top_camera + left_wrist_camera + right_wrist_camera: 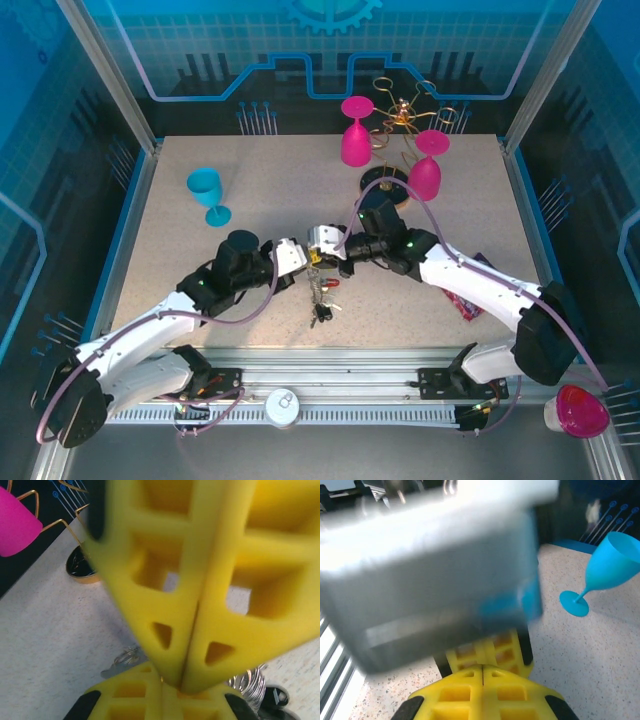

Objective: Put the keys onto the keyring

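Left gripper closed | right gripper closed, tip to tip with left | keys bunched just below | what either pinches: cannot tell

A robot test cell: speckled table enclosed by blue circuit-print panels.

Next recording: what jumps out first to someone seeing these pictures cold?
The left gripper and the right gripper, yellow-fingered and both shut, meet tip to tip over the middle of the table, with the keys bunched just on their near side. After that, colour: the pink goblets by the gold wire stand at the back, just right of centre, and the blue goblet standing alone at the far left.
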